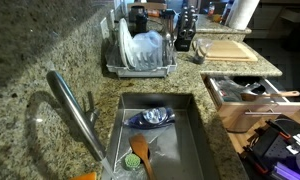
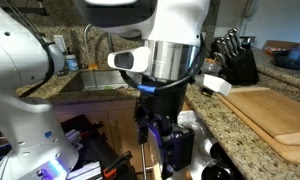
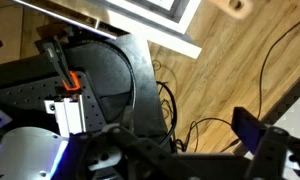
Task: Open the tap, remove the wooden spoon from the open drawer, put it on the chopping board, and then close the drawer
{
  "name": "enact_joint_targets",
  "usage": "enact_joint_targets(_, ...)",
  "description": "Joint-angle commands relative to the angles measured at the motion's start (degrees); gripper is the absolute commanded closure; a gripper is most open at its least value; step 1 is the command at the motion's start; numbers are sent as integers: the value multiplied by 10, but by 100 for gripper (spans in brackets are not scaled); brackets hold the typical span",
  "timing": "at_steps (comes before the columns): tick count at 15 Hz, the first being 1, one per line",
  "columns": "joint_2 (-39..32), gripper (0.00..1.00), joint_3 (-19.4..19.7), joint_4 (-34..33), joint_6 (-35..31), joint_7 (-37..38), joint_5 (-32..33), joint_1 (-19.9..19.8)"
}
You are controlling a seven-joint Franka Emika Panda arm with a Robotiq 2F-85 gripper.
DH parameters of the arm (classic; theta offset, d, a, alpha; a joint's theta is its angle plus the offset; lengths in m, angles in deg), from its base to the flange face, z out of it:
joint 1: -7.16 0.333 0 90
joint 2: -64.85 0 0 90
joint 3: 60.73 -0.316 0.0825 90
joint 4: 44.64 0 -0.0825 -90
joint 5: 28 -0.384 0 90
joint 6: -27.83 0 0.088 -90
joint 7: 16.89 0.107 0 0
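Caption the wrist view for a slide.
Wrist camera looking down at wooden floor, loose black cables and dark equipment.

A steel sink [image 1: 198, 140] is sunk into the speckled granite worktop [image 1: 40, 50]. In the sink lie a dark orange-brown spoon [image 1: 140, 152] and something blue [image 1: 152, 118]. Just behind the sink stands a dish rack [image 1: 140, 71] holding plates [image 1: 124, 45]. Farther from the sink are a knife block [image 1: 187, 28] and a paper-towel roll [image 1: 246, 12].
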Motion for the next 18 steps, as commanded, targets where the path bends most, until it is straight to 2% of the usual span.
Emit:
enact_joint_targets(1, -55, 0, 105, 19, -118, -101, -13, 65)
enact_joint_targets(4, -120, 0, 178, 8, -157, -215, -93, 132)
enact_joint_targets(5, -141, 0, 186, -12, -106, -224, -114, 148)
enact_joint_targets(6, -94, 0, 181, 10, -124, -181, -71, 133)
enact_joint_targets(9, -135, 0, 201, 0, -121, -199, -93, 164)
enact_joint_targets(10, -116, 0, 209, 14, -133, -240, -108, 176)
enact_joint_targets(11, -114, 0, 218, 24, -158, -285, -102, 186)
enact_joint_targets(14, -144, 0, 227, 8, -220, -335, -102, 219)
enact_joint_targets(17, -184, 0, 229, 8, -324, -374, -90, 241)
enact_joint_targets(18, -202, 0, 227, 9, -353, -362, -82, 241)
